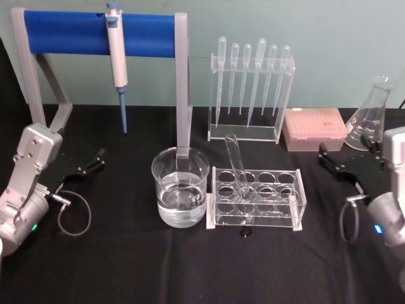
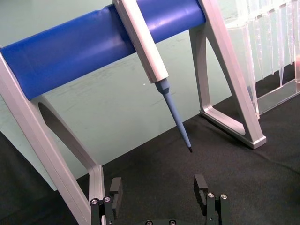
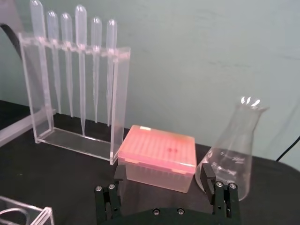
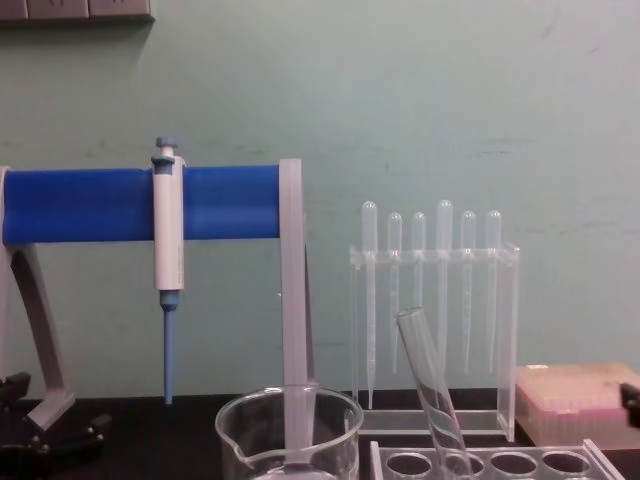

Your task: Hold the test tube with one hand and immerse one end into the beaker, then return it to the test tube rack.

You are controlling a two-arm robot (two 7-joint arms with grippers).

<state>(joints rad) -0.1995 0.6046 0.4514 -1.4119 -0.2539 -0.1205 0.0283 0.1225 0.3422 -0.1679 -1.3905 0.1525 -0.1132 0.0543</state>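
Moving wide open and empty, right gripper [image 1: 342, 166] should reach left, pinching the tube [image 1: 235, 159] high, lifting straight

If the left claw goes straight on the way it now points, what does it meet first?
Probably the blue tip of the pipettor, which hangs ahead of the open left claw. Depth is unclear; it might pass under the tip and reach the blue-barred stand or the wall behind.

Head view downward, chest view level, both on beaker [image 1: 180, 187] and rack [image 1: 256, 197]
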